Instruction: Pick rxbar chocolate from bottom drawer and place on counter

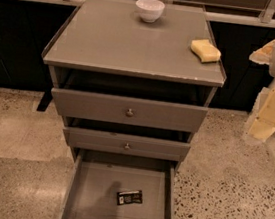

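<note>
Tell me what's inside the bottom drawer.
Only the rxbar chocolate lies on the bottom drawer floor; its back is hidden under the drawer above. The gripper hangs beside the counter.

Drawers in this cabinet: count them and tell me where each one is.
3: top drawer under the counter, slightly out; middle drawer below it; bottom drawer pulled open, holding the rxbar chocolate. None seems hidden. The gripper hangs off to the right.
</note>
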Controlling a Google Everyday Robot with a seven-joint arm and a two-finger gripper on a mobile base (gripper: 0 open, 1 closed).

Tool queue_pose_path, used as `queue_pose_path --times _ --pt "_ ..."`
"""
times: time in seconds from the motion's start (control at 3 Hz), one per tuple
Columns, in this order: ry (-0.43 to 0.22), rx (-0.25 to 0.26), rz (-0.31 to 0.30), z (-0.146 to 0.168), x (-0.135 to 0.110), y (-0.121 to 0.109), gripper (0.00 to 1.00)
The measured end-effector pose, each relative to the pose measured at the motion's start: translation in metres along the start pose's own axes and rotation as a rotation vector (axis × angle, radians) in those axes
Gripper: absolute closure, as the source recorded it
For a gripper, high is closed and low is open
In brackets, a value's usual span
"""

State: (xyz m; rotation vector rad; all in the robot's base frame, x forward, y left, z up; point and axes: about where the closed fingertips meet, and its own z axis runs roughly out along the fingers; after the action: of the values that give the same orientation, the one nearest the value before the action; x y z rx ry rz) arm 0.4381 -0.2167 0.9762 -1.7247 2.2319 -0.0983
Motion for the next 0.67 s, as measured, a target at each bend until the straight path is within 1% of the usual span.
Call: queue_pose_path --times 0.33,0.67 --pt "0.0 0.0 0.0 0.0 0.0 0.0 0.0" --pt "0.018 0.03 -0.017 0.0015 0.0033 0.006 0.0"
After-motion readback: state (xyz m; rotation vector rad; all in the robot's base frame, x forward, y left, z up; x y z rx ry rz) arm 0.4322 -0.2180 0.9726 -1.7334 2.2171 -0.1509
